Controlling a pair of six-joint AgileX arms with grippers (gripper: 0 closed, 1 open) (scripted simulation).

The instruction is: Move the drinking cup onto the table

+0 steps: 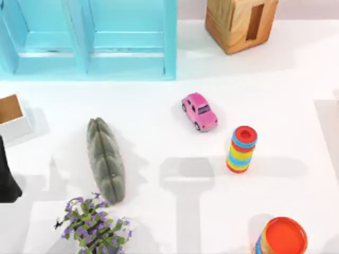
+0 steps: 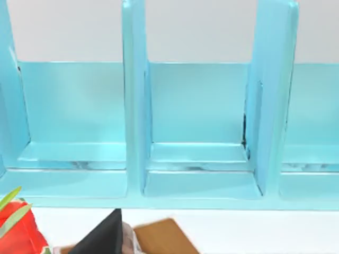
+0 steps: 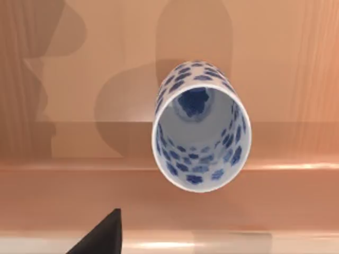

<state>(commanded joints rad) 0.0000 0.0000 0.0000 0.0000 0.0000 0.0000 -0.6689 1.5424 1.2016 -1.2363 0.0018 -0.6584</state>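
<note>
Right gripper finger tip (image 3: 100,235) near blue-patterned drinking cup (image 3: 201,137), not touching; grip state cannot tell. Cup sits on wooden surface (image 3: 79,174). Left arm (image 1: 6,174) parked at table (image 1: 159,148) left edge.

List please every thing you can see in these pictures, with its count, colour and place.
drinking cup: 1, white with blue pattern, on wooden surface, right wrist view
table: 1, white
shelf unit: 1, turquoise, far left
wooden box: 1, brown, far right
toy car: 1, pink, centre
ring stack: 1, rainbow, right
can: 1, orange top, near right
cactus: 1, grey-green, left
flower plant: 1, purple, near left
small box: 1, white, left edge
left arm: 1, black, left edge
</note>
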